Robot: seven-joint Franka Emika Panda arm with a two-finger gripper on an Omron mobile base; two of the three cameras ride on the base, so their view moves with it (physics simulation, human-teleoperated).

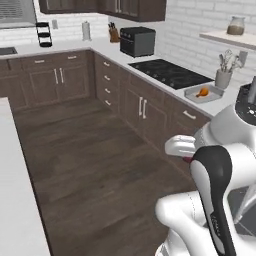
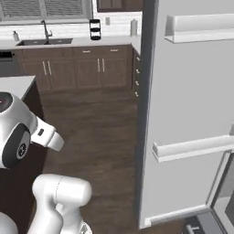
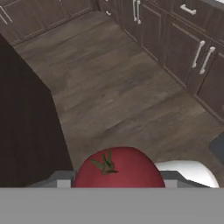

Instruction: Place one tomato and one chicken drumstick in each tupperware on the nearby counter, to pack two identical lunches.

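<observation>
A red tomato (image 3: 117, 168) with a green stem sits low in the hand view, over the wooden floor. My gripper (image 3: 116, 183) is shut on it, with a grey finger pad (image 3: 62, 180) on either side. In the left base view my hand (image 1: 180, 146) hangs in front of the cabinets, with a sliver of red (image 1: 187, 160) under it. On the pale counter (image 1: 107, 50), right of the cooktop (image 1: 170, 72), a shallow grey container (image 1: 190, 93) holds an orange-brown item (image 1: 202, 92). I cannot tell whether that is the drumstick.
A black toaster oven (image 1: 137, 41), a knife block (image 1: 114, 34) and a utensil jar (image 1: 223, 77) stand on the counter. The grey fridge door (image 2: 192, 91) stands open at my right. The sink (image 2: 43, 42) lies along the far wall. A pale island top (image 1: 15, 200) runs on the left.
</observation>
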